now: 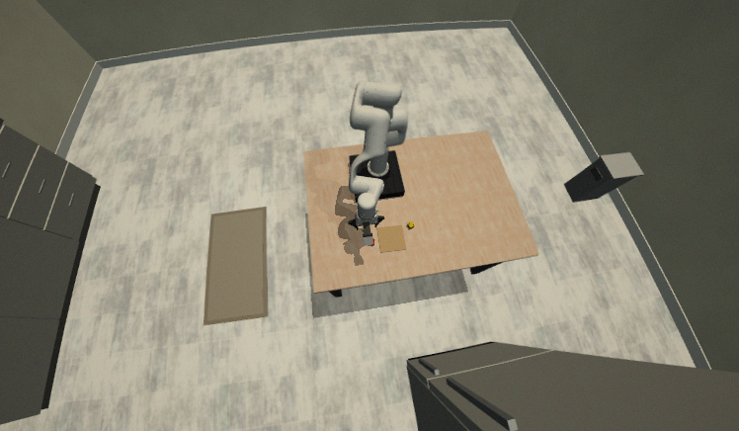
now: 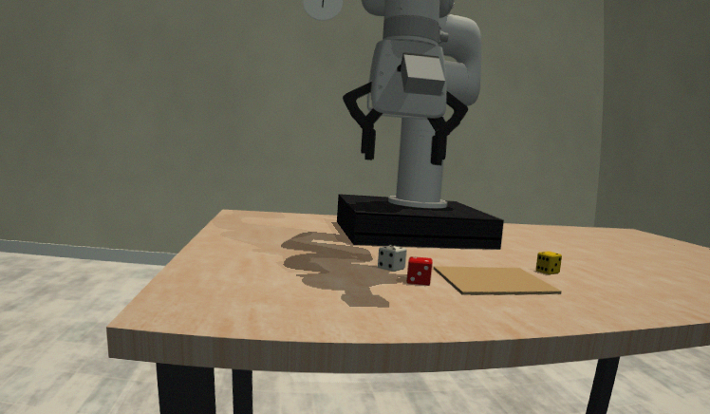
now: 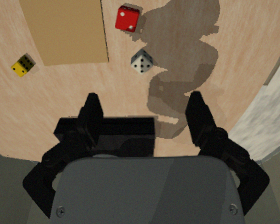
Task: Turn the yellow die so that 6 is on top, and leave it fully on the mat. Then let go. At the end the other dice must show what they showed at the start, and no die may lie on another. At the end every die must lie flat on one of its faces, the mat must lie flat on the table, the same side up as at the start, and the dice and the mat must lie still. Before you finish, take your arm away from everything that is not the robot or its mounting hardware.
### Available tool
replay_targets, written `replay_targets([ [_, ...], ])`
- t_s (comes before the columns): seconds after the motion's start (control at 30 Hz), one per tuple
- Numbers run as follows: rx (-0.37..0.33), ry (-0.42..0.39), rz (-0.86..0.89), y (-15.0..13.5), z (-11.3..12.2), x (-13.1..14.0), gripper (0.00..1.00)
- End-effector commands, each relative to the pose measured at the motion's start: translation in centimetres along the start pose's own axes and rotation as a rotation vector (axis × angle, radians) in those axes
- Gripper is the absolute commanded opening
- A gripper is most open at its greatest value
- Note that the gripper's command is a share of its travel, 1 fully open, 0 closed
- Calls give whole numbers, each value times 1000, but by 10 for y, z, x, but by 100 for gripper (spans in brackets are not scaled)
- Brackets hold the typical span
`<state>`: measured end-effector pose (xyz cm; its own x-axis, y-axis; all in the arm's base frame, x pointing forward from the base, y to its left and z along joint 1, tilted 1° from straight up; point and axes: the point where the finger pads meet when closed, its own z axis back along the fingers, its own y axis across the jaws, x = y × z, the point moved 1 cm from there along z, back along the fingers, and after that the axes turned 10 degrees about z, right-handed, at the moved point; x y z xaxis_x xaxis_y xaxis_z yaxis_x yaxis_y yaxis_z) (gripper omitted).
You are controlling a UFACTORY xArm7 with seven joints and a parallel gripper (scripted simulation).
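We see our gripper (image 2: 402, 146) spread wide, empty, above the wood-grain table (image 2: 244, 308). A flat tan mat (image 2: 496, 280) has the pipped yellow die (image 2: 548, 262) at its two o'clock.

From above, you could not read the small yellow die (image 1: 410, 225); its pips were too tiny. The white arm (image 1: 373, 133) hid the grey die and most of the red one. The exterior view cut off the arm's upper links.
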<state>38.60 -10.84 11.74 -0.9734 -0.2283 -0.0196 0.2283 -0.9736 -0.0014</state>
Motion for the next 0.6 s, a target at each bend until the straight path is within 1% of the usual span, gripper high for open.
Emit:
replay_targets([
  [0.0,2,4,-1,1,1,0,100],
  [0.43,2,4,-1,1,1,0,100],
  [0.57,1,5,0,1,-5,-1,100],
])
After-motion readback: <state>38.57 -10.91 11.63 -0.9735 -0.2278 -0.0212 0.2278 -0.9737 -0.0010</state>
